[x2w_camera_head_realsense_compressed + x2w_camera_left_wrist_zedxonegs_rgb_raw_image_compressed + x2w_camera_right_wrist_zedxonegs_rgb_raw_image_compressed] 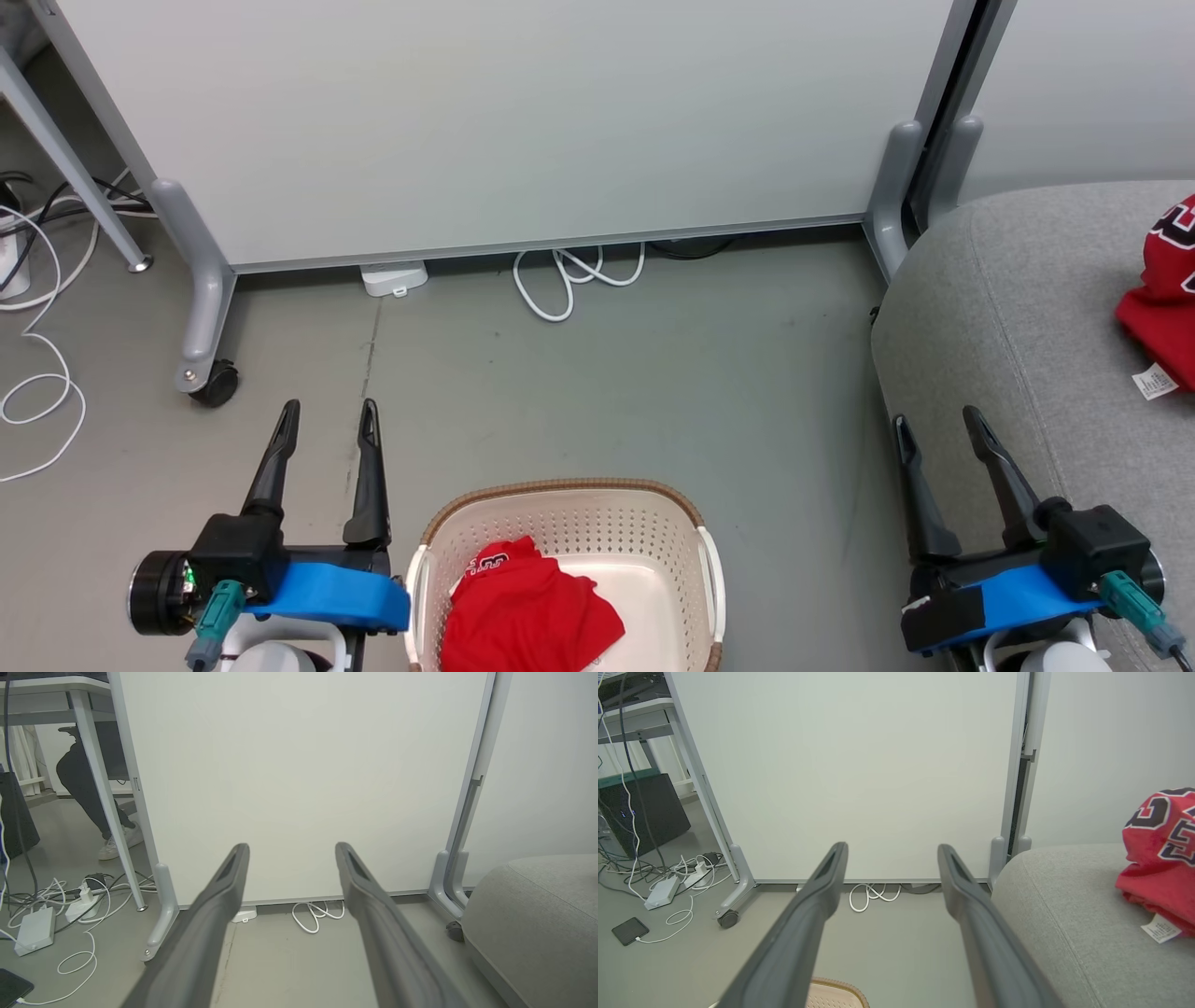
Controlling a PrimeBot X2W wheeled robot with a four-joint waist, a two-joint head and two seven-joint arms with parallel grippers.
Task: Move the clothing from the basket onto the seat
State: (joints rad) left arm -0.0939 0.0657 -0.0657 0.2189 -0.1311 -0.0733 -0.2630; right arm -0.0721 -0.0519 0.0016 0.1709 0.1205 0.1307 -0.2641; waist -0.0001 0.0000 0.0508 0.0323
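The cream basket (653, 523) with a brown rim stands on the floor at the bottom centre, and its rim (836, 994) also peeks in below my right fingers. Inside it lies a crumpled red garment (523, 607). A second red garment, a jersey with black lettering (1162, 299), lies on the grey seat (1008, 308) at the right; this jersey (1157, 858) rests on the seat's top (1064, 914). My left gripper (329, 411) is open and empty, left of the basket. Over the seat's near corner my right gripper (934, 420) is open and empty too.
A white partition panel (504, 121) on grey castor feet (201, 373) stands behind the basket. White cables (574, 275) lie under it, with more cables and a power strip (35, 928) at the left. A person's legs (93, 798) show behind a desk leg.
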